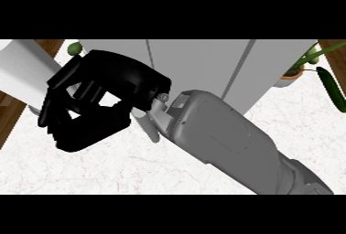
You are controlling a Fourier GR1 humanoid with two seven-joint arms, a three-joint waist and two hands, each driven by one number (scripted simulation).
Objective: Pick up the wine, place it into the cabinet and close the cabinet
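My right hand (118,75) is raised in front of the left side of the white cabinet (202,64), large in the head view. Its forearm (229,146) comes in from the lower right. The fingers (71,93) are curled toward the thumb (91,135), and I see nothing inside them. The cabinet's front panels look flush, with seams between them. A short pale bar (150,128), perhaps a door handle, shows beside the wrist. The wine does not show in this view. My left hand does not show either.
A tall white cylinder (24,73) stands at the left on the marble counter (135,173). A small green thing (74,47) peeks out above the hand. At the right are a potted plant (297,68) and a dark green cucumber (332,89). Wood floor shows past the counter's left edge.
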